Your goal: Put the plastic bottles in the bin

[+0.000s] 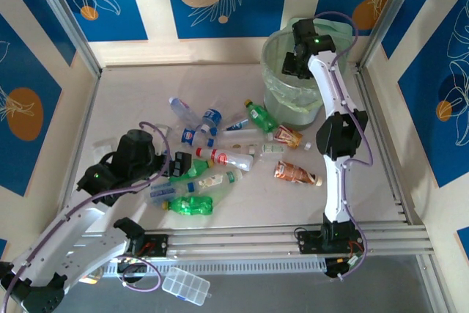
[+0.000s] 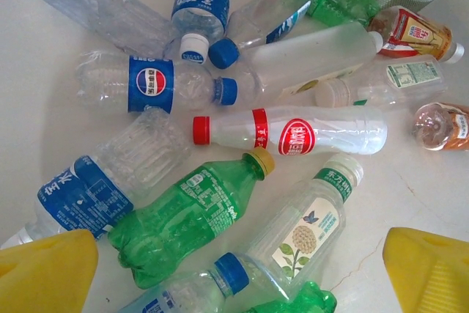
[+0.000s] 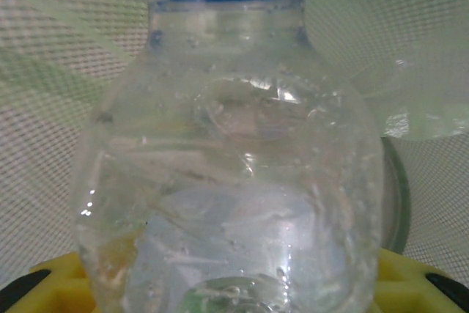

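The right hand grasps a blue-capped bottle inside the bin. The left hand, released wide, hangs well above the plastic bottles strewn on the surface.

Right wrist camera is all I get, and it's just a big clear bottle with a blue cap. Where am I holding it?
Observer: Your right gripper has the bottle down in the mouth of the bin, at the table's far right.
Operator: Are more bottles left?
Observer: Yes, a heap of bottles lies mid-table, left of the bin.
Operator: What's my other arm doing?
Observer: The left gripper hangs open over that heap, holding nothing.
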Motion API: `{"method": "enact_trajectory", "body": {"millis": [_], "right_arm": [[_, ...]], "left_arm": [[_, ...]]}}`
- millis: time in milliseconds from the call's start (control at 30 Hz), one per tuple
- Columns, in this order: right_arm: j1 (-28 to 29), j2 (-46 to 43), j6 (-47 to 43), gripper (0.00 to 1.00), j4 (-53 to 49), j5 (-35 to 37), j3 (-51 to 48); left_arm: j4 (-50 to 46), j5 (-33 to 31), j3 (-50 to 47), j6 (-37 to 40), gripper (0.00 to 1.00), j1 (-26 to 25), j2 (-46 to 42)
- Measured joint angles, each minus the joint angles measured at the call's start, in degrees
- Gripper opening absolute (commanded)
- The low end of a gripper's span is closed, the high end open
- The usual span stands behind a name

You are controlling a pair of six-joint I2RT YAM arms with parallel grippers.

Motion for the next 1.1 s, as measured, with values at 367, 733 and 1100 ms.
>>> {"method": "enact_trajectory", "body": {"millis": [367,733,1100], "right_arm": [[0.0,6.4,-2.3,0.47,-4.7,-0.2,1.3],[0.3,6.8,-3.4,0.77,-4.8,-0.6,1.3],[0.5,4.9,-3.5,0.87,-5.6,-0.1,2.9]], "left_arm": [[1.2,-0.5,-1.1,-0.2,0.99,0.0,1.2],[1.1,-3.3,-1.1,-0.2,0.99,0.0,1.9],[1.1,-6.8,-1.1,-1.5,0.99,0.0,1.4]]}}
